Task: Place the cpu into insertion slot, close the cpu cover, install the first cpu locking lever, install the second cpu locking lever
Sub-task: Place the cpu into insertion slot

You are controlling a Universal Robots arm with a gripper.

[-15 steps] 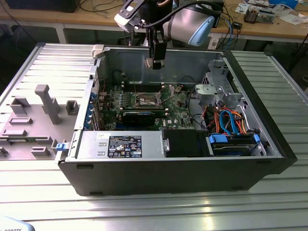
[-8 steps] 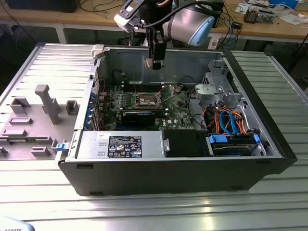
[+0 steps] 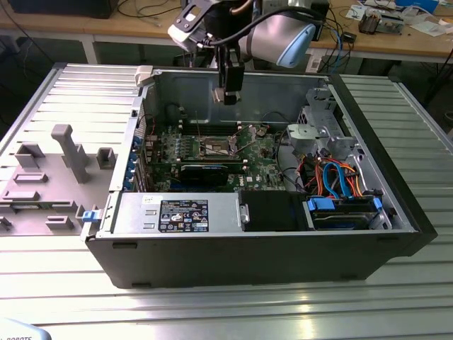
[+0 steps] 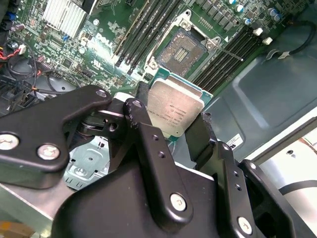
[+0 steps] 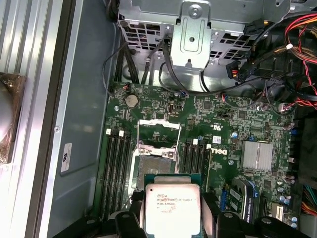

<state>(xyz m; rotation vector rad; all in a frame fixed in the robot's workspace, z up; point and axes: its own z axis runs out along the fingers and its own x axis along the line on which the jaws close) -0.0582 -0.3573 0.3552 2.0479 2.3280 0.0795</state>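
Silver-grey cpu (image 4: 176, 111): gripped by two opposite edges and held in the air over the green circuit board (image 5: 223, 124), touching nothing else.
Tool (image 3: 228, 91): clamped on the cpu, hung above the open computer case (image 3: 283, 255), which is carried on the slatted metal table (image 3: 212, 312).
Insertion slot (image 5: 156, 161): left bare, its dark centre exposed and no chip seated; the cpu is held near it, clearly apart.
Cpu cover (image 5: 159, 122): swung up and open at the slot's edge.
Locking lever (image 4: 229, 52): a thin rod is seen standing free beside the slot and is judged unlatched.
Progress: none of the four steps is judged complete; the cpu is grasped and close to the slot.
Remaining: seating the cpu, closing the cover, and fastening both levers.
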